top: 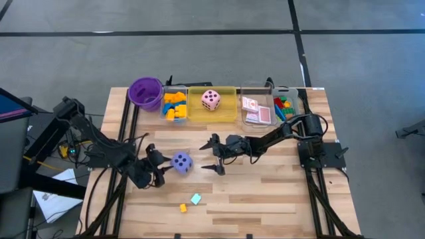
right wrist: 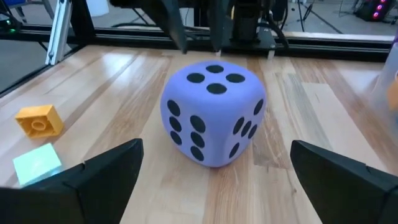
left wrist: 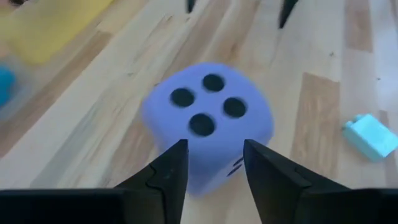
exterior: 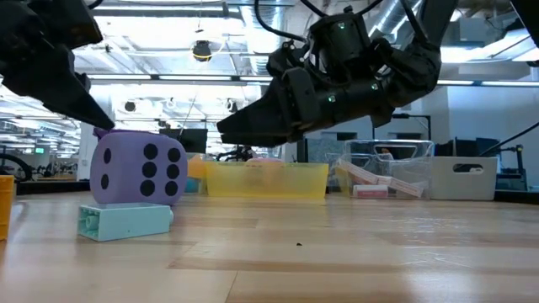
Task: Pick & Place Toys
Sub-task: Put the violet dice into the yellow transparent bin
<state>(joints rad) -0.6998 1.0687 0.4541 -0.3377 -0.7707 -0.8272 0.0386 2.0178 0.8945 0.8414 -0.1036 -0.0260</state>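
A purple die [top: 181,162] rests on the table by its bottom face, four dots up. My left gripper [top: 161,164] stands just left of it, open by a narrow gap; its fingertips [left wrist: 180,155] hover at the die's near side, apart from it. My right gripper [top: 204,158] is open wide just right of the die [right wrist: 214,112], its fingers short of it. A teal block [top: 196,198] and a small orange block [top: 183,208] lie on the table nearer the front edge.
Along the far edge stand a purple cup [top: 145,91], a clear tray of yellow and blue blocks [top: 174,106], a yellow tray [top: 226,114] with a pink die [top: 211,99], a clear tray with pink cards [top: 255,109] and a tray of red and green blocks [top: 285,106].
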